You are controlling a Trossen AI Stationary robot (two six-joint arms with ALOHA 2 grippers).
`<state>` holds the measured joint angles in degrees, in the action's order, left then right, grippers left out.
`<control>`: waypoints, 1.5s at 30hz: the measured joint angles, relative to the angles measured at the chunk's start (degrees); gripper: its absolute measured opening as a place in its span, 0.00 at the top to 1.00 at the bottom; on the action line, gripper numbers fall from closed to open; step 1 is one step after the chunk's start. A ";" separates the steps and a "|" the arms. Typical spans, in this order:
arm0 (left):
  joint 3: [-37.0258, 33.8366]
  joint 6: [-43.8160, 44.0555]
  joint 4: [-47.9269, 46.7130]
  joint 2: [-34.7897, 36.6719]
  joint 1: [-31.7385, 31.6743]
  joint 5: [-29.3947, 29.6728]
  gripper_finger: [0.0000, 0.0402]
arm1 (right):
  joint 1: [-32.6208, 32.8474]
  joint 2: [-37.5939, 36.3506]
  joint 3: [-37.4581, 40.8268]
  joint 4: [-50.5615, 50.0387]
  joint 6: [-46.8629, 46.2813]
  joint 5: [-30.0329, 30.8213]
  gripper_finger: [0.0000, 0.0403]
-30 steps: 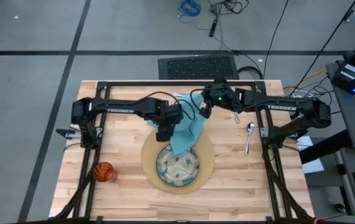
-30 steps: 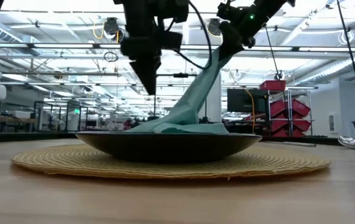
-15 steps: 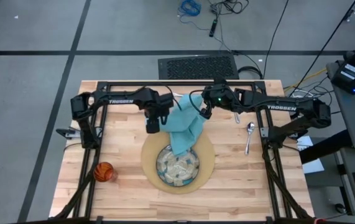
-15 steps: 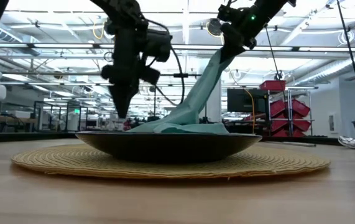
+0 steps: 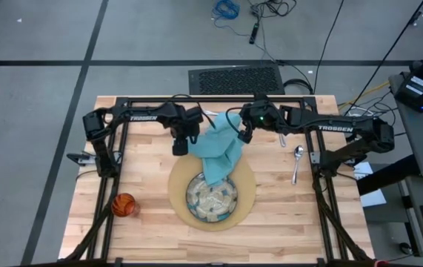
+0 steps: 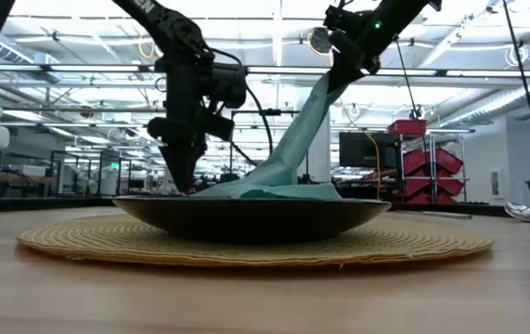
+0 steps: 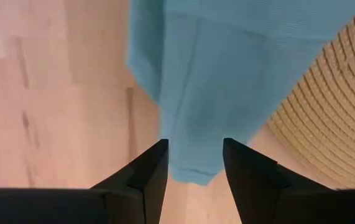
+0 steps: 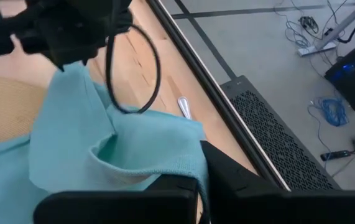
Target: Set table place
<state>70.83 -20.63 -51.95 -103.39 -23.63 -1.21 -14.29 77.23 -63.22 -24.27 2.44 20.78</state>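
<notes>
A light-blue napkin (image 5: 218, 148) hangs from my right gripper (image 5: 242, 135), which is shut on it above the far side of the round tan mat (image 5: 248, 194). The napkin's lower end (image 6: 274, 190) lies in the patterned plate (image 5: 211, 200) on the mat. My left gripper (image 5: 181, 148) points down, open, at the napkin's left side. Its fingers stand on either side of a hanging corner of the napkin (image 7: 189, 165) without visibly touching it. An orange cup (image 5: 124, 205) stands at the near left, and a spoon (image 5: 297, 159) lies at the right. My right gripper pinches the napkin's upper edge (image 8: 193, 163) between its two shut fingers, coming slanting down from the table's right. The cloth is bunched there, so layers cannot be counted. From the fingers it runs down in a drawn slope (image 6: 302, 130) to the plate, where its lower end rests.
A silver utensil (image 8: 184, 107) lies on the wood near the far edge, behind the napkin. The table's black frame (image 5: 196, 99) runs along the far edge. Bare wood shows left of the mat, between it and the cup.
My left gripper has moved from above the plate's far side toward the table's far left and down, ending low beside the napkin's left corner, still open. My right gripper and the napkin have kept their place.
</notes>
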 joint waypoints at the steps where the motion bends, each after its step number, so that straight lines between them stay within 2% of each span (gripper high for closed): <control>1: -0.57 -0.24 0.82 0.00 0.02 -0.20 0.65 | -0.01 0.00 0.00 0.07 0.01 0.02 1.00; 15: -3.63 0.35 6.53 0.02 -0.67 -0.67 0.65 | -0.01 0.00 0.00 0.52 0.31 0.02 1.00; 19: -3.76 0.39 8.77 -0.74 -0.68 -2.66 0.65 | -0.01 0.00 0.00 0.99 0.36 0.00 1.00; 29: -3.84 0.77 8.48 -2.23 -0.68 -2.91 0.66 | -0.01 0.00 0.00 0.93 0.33 0.02 1.00; 33: -3.84 0.75 7.50 -2.24 -0.68 -2.91 0.75 | -0.01 0.00 0.00 1.24 0.35 0.04 1.00; 38: -3.84 0.75 7.47 -2.25 -0.68 -2.91 0.97 | -0.01 0.00 0.00 1.83 0.35 0.04 1.00; 43: -3.84 0.81 6.86 -2.24 -0.49 -2.83 1.00 | -0.01 0.00 0.00 1.79 0.31 0.04 1.00; 45: -3.84 1.34 6.81 -1.97 -0.15 -0.06 1.00 | -0.01 0.00 0.00 1.77 0.31 0.04 1.00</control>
<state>66.98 -19.28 -45.13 -105.36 -23.78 -1.26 -14.31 77.23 -63.22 -22.50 2.74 20.82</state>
